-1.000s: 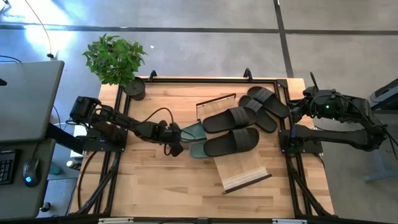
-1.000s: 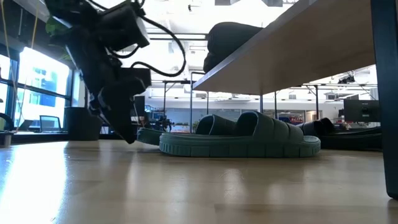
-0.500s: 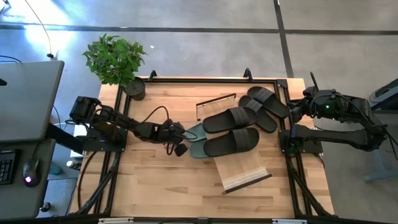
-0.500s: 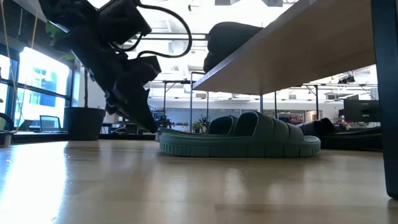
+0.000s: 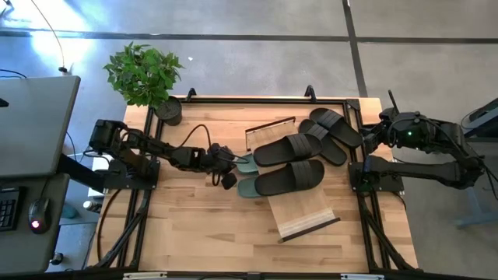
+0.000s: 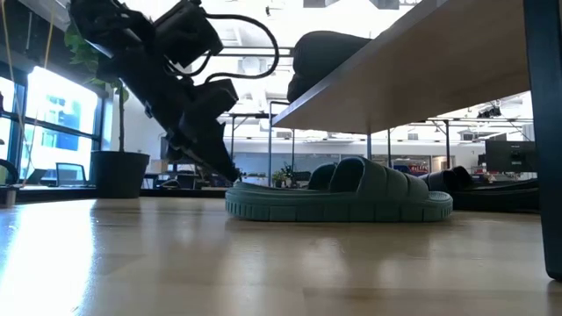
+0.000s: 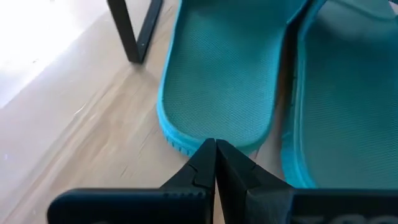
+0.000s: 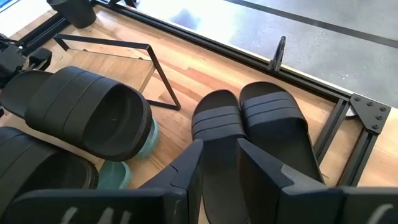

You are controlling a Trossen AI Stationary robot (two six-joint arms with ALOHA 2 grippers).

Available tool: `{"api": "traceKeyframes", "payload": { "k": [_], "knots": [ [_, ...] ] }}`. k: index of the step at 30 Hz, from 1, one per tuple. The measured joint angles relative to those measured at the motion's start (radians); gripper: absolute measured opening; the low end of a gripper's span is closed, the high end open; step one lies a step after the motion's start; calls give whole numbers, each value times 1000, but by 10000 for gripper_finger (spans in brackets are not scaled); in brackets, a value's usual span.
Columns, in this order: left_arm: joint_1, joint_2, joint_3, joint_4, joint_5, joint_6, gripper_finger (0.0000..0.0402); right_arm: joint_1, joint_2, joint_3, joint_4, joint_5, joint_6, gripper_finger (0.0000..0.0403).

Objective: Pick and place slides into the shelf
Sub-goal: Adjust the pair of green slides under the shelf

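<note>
Toward the counter's (image 5: 194,225) left half, we see our left hand (image 5: 226,161) stretched low over the wood, its fingers (image 7: 214,163) pressed together with the tips touching the heel edge of one sage-green slide (image 7: 217,93). The second green slide (image 5: 247,187) lies just beside it, both poking out from under the shelf (image 5: 303,211). On the sloping plank rest two black slides (image 5: 289,177), side by side. Past them, near the counter's far right corner, the other black pair (image 8: 267,124) lies on the wood. Our right hand (image 8: 217,163) waits above that pair, fingers spread, holding nothing.
</note>
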Motion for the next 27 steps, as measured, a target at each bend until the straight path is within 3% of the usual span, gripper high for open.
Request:
{"api": "traceKeyframes", "payload": {
  "k": [9,17,23,27],
  "knots": [
    [0,15,0,64,15,27,0,0,0,0,0,8,0,87],
    [0,-87,2,-66,-37,-1,0,0,0,0,0,9,0,87],
    [-19,-151,2,-285,163,-1,0,0,0,0,0,10,-1,87],
    [-93,-135,2,-231,288,23,0,0,0,0,0,11,-5,87]
  ]
}}
